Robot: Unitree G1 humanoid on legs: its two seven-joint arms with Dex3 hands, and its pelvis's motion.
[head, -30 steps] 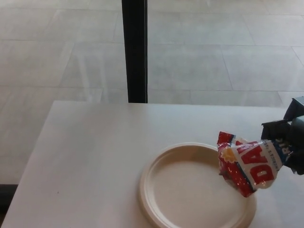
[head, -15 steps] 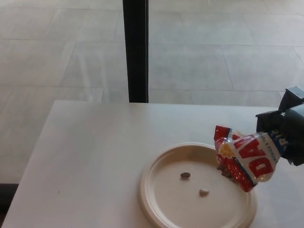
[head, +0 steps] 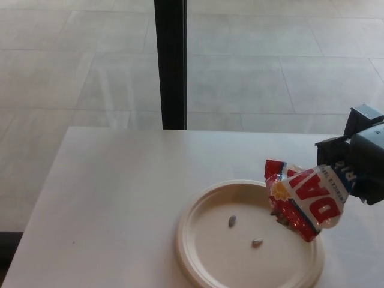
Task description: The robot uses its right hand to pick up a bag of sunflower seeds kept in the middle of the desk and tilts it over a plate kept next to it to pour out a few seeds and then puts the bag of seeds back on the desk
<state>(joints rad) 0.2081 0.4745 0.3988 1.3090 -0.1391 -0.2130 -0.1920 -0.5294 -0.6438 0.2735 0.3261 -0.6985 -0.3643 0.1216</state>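
The right robot hand (head: pixel 360 165) comes in from the right edge and is closed around the far end of the bag (head: pixel 305 199), holding it clear of the table (head: pixel 114 198). The bag is red and white and hangs tilted, its crumpled open end pointing down and left over the right rim of the plate (head: pixel 189 255). A few dark bits sit at the bag's mouth, likely seeds about to fall, though they are too small to be sure.

Two seeds lie on the plate: one (head: pixel 232 221) near the middle, another (head: pixel 257 242) a little nearer and to the right, apart from each other. The plate is otherwise bare.

Judging from this, the pick-up is done and the pour is under way, with a small amount already out. "A few seeds" may be nearly met; one more shake could be enough. What is left is to tip the bag back upright, carry it off the plate, and set it on the table beside it.

The left robot hand does not show.
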